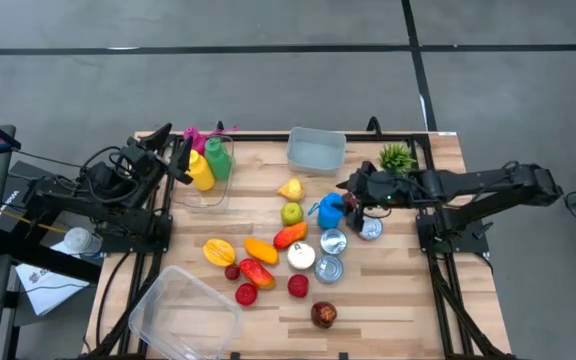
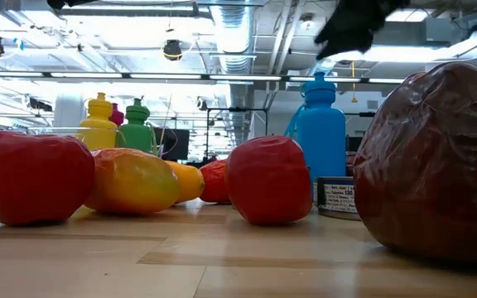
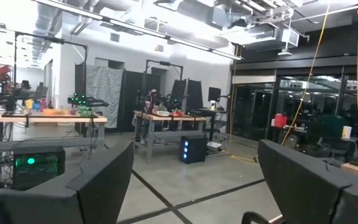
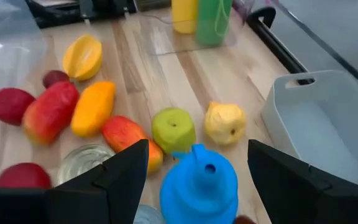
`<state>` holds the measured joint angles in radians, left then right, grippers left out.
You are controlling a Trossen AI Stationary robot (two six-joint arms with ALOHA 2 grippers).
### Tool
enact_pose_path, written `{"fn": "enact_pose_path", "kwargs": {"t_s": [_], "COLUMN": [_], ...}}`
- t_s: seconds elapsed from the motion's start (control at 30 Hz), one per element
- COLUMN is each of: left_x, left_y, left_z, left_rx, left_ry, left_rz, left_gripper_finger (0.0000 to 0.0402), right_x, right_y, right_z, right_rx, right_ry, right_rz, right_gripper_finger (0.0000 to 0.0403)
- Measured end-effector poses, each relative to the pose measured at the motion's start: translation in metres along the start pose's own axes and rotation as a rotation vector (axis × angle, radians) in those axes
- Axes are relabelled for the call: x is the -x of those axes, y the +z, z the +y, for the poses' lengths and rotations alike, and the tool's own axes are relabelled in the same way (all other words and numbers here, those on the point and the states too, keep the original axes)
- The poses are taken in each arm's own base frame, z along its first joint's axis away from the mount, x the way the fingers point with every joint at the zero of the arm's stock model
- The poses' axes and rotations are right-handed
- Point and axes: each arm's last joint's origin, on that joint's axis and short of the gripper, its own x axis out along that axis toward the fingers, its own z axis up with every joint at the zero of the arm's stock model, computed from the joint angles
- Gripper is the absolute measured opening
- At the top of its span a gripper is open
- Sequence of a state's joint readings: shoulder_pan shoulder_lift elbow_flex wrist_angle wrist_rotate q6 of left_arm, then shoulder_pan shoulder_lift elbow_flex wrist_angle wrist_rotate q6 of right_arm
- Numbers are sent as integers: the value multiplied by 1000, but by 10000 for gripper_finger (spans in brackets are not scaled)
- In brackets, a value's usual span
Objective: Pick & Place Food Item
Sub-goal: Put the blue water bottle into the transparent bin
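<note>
Toy foods lie mid-table: a yellow pear (image 1: 290,189), a green apple (image 1: 291,212), an orange-red piece (image 1: 289,236), an orange one (image 1: 261,250), a red mango (image 1: 256,272) and a dark red apple (image 1: 323,315). A blue bottle (image 1: 328,212) stands upright beside them. My right gripper (image 4: 197,152) hangs open just above the bottle's cap (image 4: 199,180), one finger on each side, touching nothing; the low view shows it (image 2: 350,29) clear of the bottle (image 2: 320,132). My left gripper (image 3: 196,149) is open and empty at the far left (image 1: 178,150), pointing out into the room.
A light grey bin (image 1: 316,150) stands at the far middle and a clear container (image 1: 183,312) at the near left. Yellow and green bottles (image 1: 208,165) stand in a clear tray by my left gripper. Cans (image 1: 330,254) and a green plant (image 1: 397,157) are near my right arm.
</note>
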<state>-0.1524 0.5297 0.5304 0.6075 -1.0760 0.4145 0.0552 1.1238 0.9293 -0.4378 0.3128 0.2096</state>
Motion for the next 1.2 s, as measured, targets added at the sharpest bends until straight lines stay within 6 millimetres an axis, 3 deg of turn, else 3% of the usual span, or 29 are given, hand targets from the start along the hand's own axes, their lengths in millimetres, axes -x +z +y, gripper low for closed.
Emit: {"fn": "enact_pose_path", "kwargs": {"t_s": [0.2,0.43,0.7,1.03,1.2], "left_x": [0,0,0,0,0], "left_y": [0,0,0,0,0], "left_z": [0,0,0,0,0], "left_rx": [0,1,1,2,4], "left_ry": [5,5,5,4,4], "left_rz": [2,2,2,2,2], "left_gripper_finger": [329,329,324,324,324], "right_x": [-17,-18,-19,-28,-27], "right_y": [-17,-17,-20,-21,-21], "right_z": [-5,-9,-11,-10,-11], "right_rx": [-21,-23,9,27,19], "right_ry": [-23,-38,-47,-31,-14], "right_rz": [-14,-8,18,46,52], "right_gripper_finger": [265,254,175,118,65]}}
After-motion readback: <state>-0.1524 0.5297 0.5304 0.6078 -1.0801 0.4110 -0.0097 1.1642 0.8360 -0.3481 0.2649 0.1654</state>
